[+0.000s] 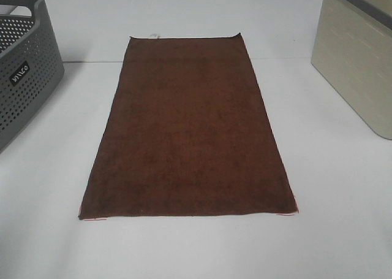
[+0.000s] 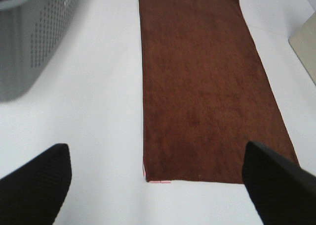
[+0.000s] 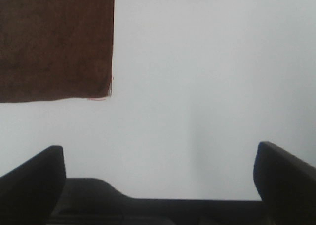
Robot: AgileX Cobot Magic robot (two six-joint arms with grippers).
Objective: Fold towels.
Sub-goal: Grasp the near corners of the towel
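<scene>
on white table (image 1: 343, 242), dark brown towel (image 1: 187, 129) spread flat, not yet folded.
long axis pointing away from both arms; left gripper (image 2: 157, 180) wide open short of near left corner, likely nearer than right gripper (image 3: 160, 178), equally wide open, short of near right corner.

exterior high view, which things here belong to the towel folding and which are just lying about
Part of the job:
- dark brown towel, spread flat on the white table
- left gripper, open
- right gripper, open

Just lying about:
- grey basket, at the left edge
- beige bin, at the right edge
</scene>
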